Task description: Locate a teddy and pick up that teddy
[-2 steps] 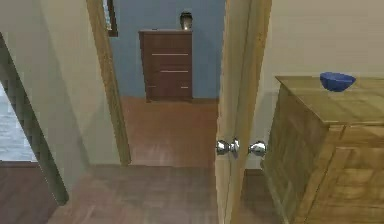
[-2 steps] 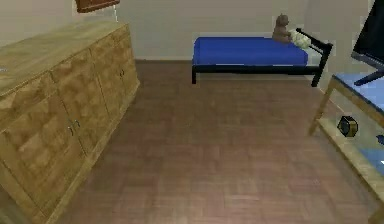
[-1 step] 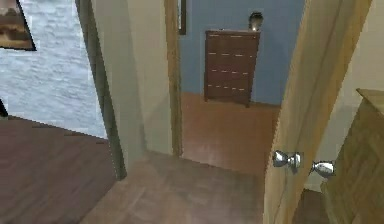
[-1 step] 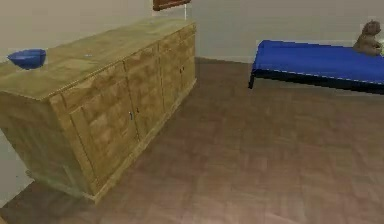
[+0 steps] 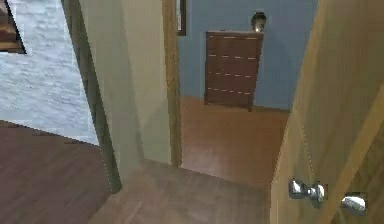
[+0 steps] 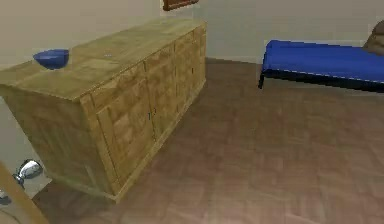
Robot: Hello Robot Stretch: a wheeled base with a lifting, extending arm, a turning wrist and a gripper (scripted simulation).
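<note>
A brown rounded shape (image 6: 376,40) sits at the arm side view's right edge, on or just behind the far end of a blue bed (image 6: 318,62). It is cut off by the picture's edge and too small to name. In the forward view, a small dark rounded thing (image 5: 259,20) stands on top of a brown chest of drawers (image 5: 231,68) against a blue wall in the room beyond the doorway.
A doorway (image 5: 215,120) lies ahead, with a wooden door (image 5: 335,120) with silver knobs (image 5: 307,190) at the forward view's right. A long wooden sideboard (image 6: 120,110) carries a blue bowl (image 6: 50,58). Brown floor (image 6: 270,150) stretches between sideboard and bed.
</note>
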